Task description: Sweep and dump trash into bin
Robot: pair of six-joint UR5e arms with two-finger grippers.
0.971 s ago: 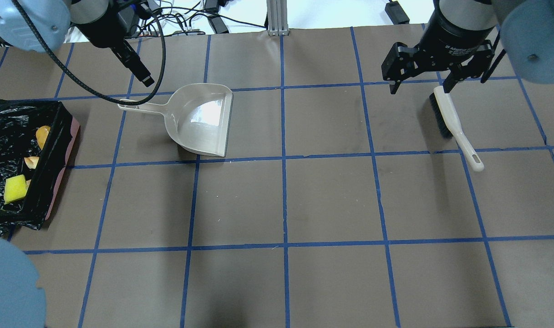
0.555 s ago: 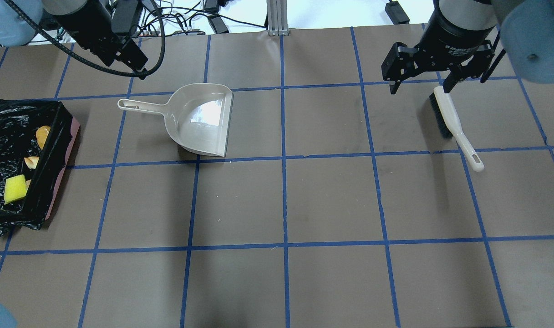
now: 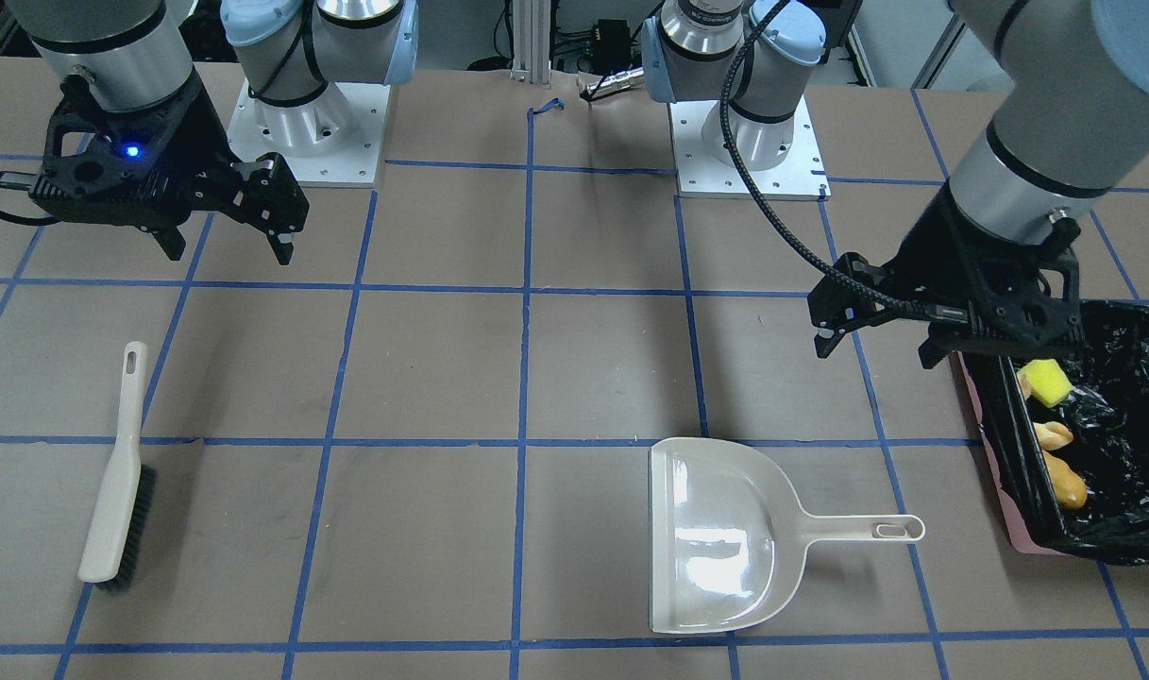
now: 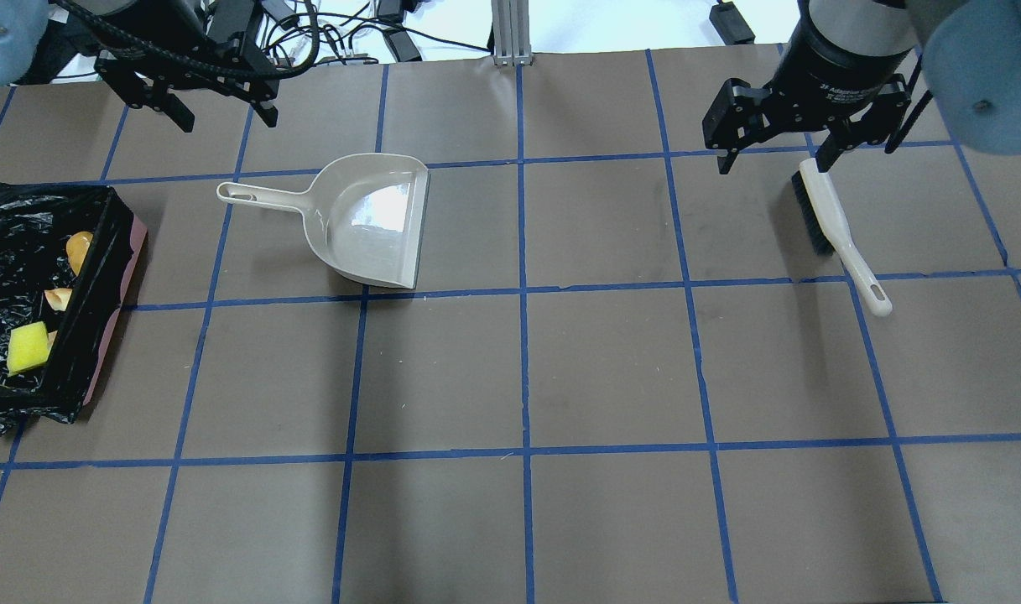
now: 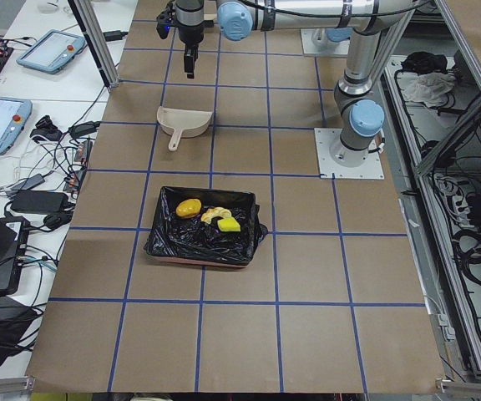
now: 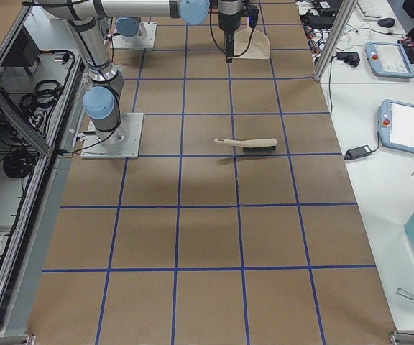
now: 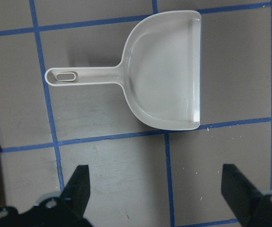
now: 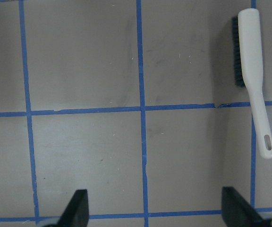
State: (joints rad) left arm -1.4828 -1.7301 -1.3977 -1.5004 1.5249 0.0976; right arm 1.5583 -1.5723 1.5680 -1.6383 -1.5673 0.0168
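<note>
The bin, pink with a black bag liner, sits at the table's left end. The trash lies inside it: a yellow sponge, a croissant-shaped piece and a tan lump. My left gripper hangs open and empty above the table, behind the handle of the beige dustpan. In the left wrist view the dustpan lies empty ahead of the spread fingers. My right gripper is open and empty, hovering near the bristle end of the hand brush.
The brown paper table cover carries a blue tape grid. The arm bases stand on white plates at the robot's side. Cables trail beyond the far edge. The bin's bag bulges over its rim.
My left gripper has drawn back and to the left, away from the dustpan handle, and turned so both fingers show. The right arm, brush, dustpan and bin are unmoved.
</note>
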